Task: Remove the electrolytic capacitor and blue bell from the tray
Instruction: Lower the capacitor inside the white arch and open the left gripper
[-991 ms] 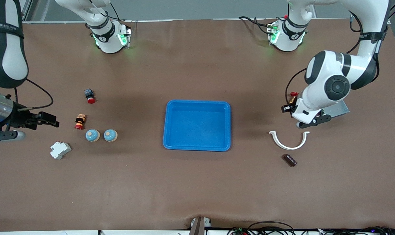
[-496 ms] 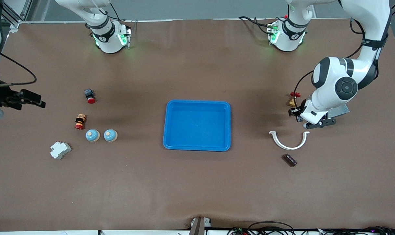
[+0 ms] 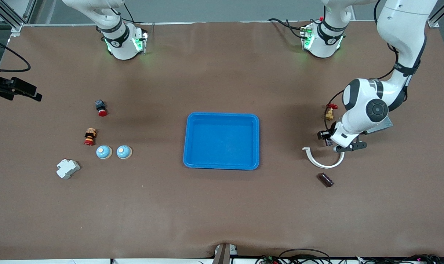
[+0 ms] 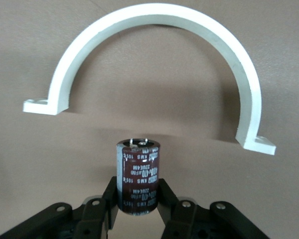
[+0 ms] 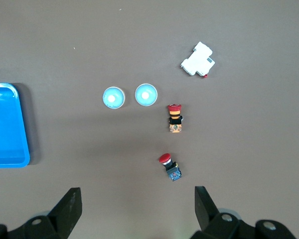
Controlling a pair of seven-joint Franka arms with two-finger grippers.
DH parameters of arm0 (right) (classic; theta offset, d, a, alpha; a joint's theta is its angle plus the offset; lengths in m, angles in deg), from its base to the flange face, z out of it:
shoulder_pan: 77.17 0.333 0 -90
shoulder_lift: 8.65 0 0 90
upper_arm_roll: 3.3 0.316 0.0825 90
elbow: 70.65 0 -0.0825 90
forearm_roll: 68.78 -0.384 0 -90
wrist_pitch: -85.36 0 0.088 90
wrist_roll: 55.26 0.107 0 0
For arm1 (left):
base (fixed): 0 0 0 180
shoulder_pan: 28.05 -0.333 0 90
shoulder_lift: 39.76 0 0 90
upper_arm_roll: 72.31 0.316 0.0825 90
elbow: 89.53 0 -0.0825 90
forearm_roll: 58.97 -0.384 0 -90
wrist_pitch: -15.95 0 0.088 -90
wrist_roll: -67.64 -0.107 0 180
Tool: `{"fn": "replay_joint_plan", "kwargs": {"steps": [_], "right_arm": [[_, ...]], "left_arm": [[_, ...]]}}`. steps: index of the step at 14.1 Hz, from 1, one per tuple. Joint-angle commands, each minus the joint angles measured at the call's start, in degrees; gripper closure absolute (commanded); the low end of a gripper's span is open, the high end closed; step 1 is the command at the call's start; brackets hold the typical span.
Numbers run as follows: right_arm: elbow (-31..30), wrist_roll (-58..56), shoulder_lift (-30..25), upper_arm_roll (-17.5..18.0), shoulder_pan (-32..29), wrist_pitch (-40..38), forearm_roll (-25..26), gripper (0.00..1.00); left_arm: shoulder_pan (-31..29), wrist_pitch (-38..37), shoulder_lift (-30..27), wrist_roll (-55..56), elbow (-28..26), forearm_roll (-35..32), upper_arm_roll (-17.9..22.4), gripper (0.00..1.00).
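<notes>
A: Looking at the tray (image 3: 222, 116), you'll find nothing in it. So which step are you on?

B: The set-down, I'd judge. Your left gripper (image 4: 138, 201) hangs over the left arm's end of the table, just above the white half-ring clamp (image 3: 323, 161). Its jaws are pinched narrow on the electrolytic capacitor (image 4: 138, 174).

A: And your right gripper (image 5: 137, 199)?

B: It waits over the right arm's end of the table, jaws wide and holding nothing. The two blue bells (image 3: 104, 152) sit side by side on the table there, well apart from the tray.

A: What does your next move call for?

B: Lower to bare table, clear of the clamp and of the dark cylinder (image 3: 325, 180) lying nearer the front camera. Then part the jaws.

A: How does the capacitor look?

B: A stubby dark-brown can with pale printing and metal terminals on its end.
</notes>
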Motion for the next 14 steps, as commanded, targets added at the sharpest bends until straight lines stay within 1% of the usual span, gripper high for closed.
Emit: {"fn": "replay_joint_plan", "kwargs": {"steps": [1, 2, 3, 9, 10, 11, 12, 13, 14], "right_arm": [[-0.87, 1.19, -1.69, 2.17, -0.14, 0.02, 3.27, 0.0], [-0.79, 1.28, -2.48, 3.58, -0.22, 0.19, 4.94, 0.0], [-0.79, 1.71, -2.66, 3.85, -0.22, -0.07, 5.31, 0.0], [-0.09, 1.98, -3.81, 3.85, -0.4, -0.6, 5.22, 0.0], [2.7, 1.98, -3.11, 3.77, -0.4, -0.6, 5.05, 0.0], [5.25, 1.72, -1.19, 3.59, -0.83, -1.03, 4.44, 0.0], [7.1, 1.8, 0.66, 3.51, -0.84, -2.34, 4.35, 0.0], [7.91, 1.98, 1.2, 3.5, -0.93, -2.96, 4.43, 0.0], [7.91, 2.15, 1.29, 3.5, -1.01, -2.88, 4.35, 0.0]], "left_arm": [[0.04, 1.56, 1.69, -1.28, 1.37, 0.57, -0.19, 1.0], [0.21, 1.65, 2.22, -1.2, 1.72, 0.57, -0.19, 1.0], [0.13, 1.65, 2.4, -1.19, 1.99, 0.48, -0.19, 1.0], [0.39, 1.65, 3.72, -1.19, 3.04, 0.21, -0.19, 1.0], [0.39, 1.65, 3.72, -1.19, 3.04, 0.21, -0.19, 1.0], [0.39, 1.65, 3.81, -1.28, 3.13, 0.21, -0.1, 1.0], [0.39, 1.65, 3.98, -1.28, 3.22, 0.13, -0.1, 1.0], [0.3, 1.65, 4.07, -1.28, 3.31, -0.31, -0.19, 0.99], [0.21, 1.65, 4.07, -1.28, 3.39, -0.66, -0.19, 0.75]]}}
